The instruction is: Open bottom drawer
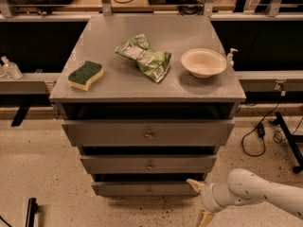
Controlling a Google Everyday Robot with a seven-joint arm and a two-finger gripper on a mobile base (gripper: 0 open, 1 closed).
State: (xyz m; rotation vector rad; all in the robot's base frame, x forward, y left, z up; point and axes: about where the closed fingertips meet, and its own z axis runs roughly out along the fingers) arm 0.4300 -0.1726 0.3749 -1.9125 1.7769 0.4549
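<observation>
The bottom drawer (142, 189) is seen lowest in the cabinet (113, 86), apparently not yet pulled out. The gripper (200, 201) is positioned at its right end, fingers spread, nothing grasped

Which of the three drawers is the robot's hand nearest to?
The bottom drawer, the slimmest, lowest front. The gripper sits by its right end, fingers apart; the middle drawer and top drawer are higher up.
</observation>
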